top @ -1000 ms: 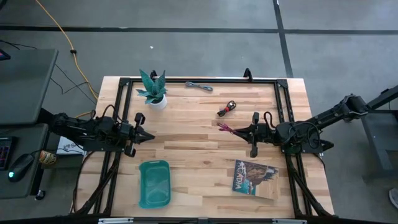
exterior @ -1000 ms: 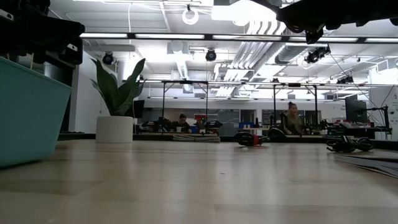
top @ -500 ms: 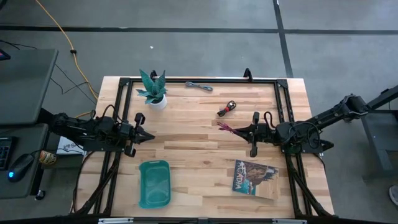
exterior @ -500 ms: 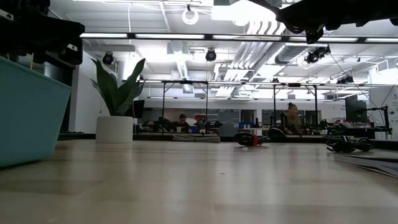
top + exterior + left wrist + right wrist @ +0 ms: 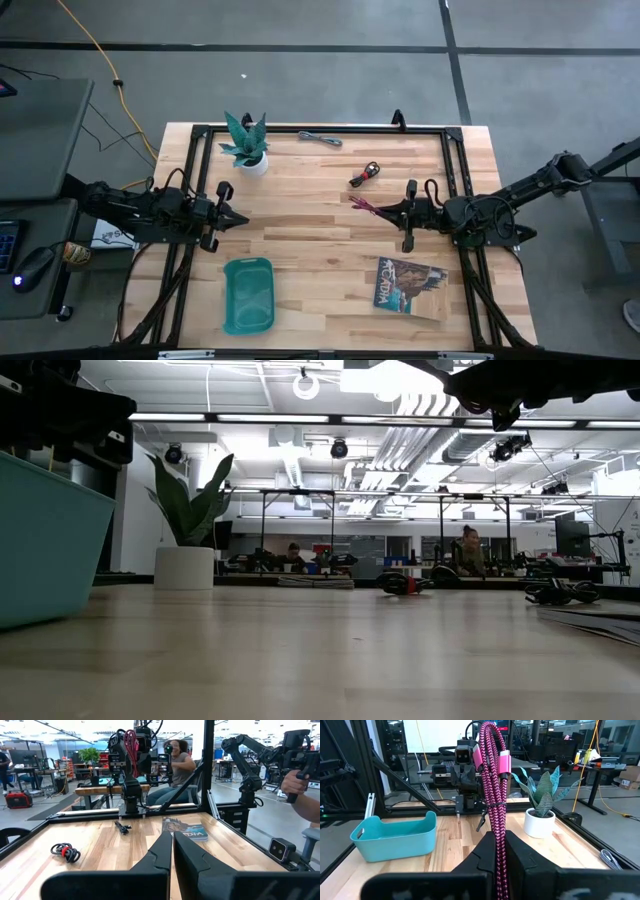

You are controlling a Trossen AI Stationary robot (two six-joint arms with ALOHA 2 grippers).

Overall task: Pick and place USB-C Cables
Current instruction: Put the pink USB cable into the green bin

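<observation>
From the high view, we are holding the maroon cable (image 5: 360, 206) in the right gripper (image 5: 385, 210), lifted over the middle of the bench (image 5: 310, 230) towards its right edge. The left gripper (image 5: 238, 219) is waiting by the left edge, fingers pressed together on nothing. The black-and-red cable (image 5: 366, 173) is lying nearer the far edge, the grey cable (image 5: 320, 138) is lying right at the far edge, and the teal tray (image 5: 248, 295) is sitting near the front-left corner.

From the low view, we are seeing the tray wall (image 5: 50, 545) close on one side and the black-and-red cable (image 5: 404, 583) resting far off on the wood.

From the left wrist view, the left fingers (image 5: 165, 852) are meeting with nothing between them, and the maroon cable (image 5: 131, 747) is hanging from the opposite arm.

From the right wrist view, we are clamping the maroon cable (image 5: 496, 795) upright between the right fingers (image 5: 485, 852), with the tray (image 5: 395, 837) ahead.

We judge that we are carrying the first cable. Next we are needing to bring it over the tray, lower it inside the walls and let go.
</observation>
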